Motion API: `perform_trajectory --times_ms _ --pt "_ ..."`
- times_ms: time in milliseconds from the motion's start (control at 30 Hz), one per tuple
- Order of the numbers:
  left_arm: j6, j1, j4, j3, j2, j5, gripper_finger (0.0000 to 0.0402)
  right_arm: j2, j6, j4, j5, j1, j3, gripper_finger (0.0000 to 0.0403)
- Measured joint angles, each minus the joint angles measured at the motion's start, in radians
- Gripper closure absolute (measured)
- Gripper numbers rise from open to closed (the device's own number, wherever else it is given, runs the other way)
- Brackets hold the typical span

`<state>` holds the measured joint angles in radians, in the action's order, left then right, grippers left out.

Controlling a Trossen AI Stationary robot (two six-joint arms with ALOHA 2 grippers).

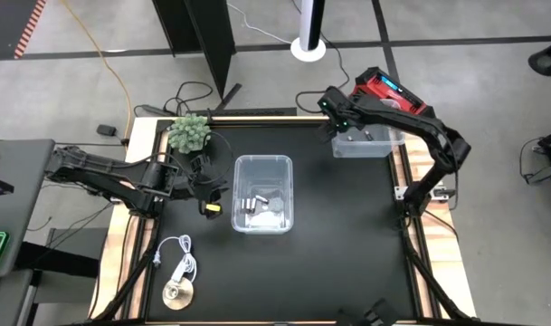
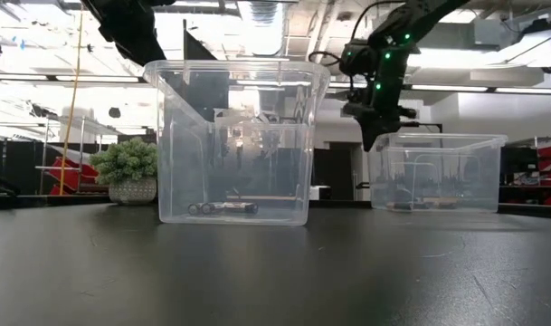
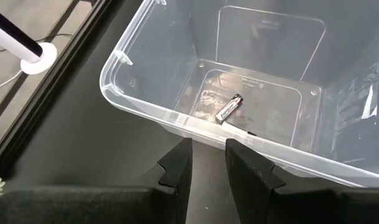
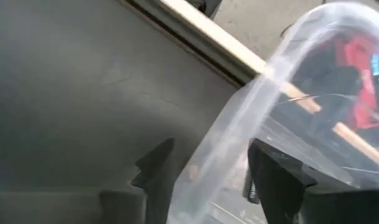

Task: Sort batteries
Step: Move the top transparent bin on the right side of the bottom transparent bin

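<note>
Right gripper (image 1: 343, 127): fingers apart, empty, over far bin (image 1: 365, 147) rim; batteries (image 1: 257, 201) lie in centre bin (image 1: 262, 163), nearer left gripper (image 1: 212, 195), its fingers apart, empty

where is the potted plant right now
In the high view the potted plant sits at the table's far left corner, just beyond the left gripper and left of the central clear bin.

In the high view the batteries (image 1: 257, 203) in the middle bin (image 1: 262, 165) are too small to tell apart by colour. The right hand (image 4: 208, 171) straddles a blurred bin wall (image 4: 239, 124). The far bin's (image 2: 438, 172) contents are unclear.
</note>
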<state>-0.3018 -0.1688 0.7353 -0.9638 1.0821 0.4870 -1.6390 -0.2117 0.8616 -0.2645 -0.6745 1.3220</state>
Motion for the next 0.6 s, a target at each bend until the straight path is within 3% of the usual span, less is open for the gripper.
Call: perform_trajectory --times_ms 300,600 --pt "0.005 0.000 0.001 0.000 0.000 0.000 0.0311 -0.026 -0.027 0.002 0.005 0.001 0.003 0.0280" --pt "0.017 0.000 0.001 0.000 0.000 -0.001 0.0311 -0.020 -0.030 0.050 0.004 0.045 0.002 0.0298"
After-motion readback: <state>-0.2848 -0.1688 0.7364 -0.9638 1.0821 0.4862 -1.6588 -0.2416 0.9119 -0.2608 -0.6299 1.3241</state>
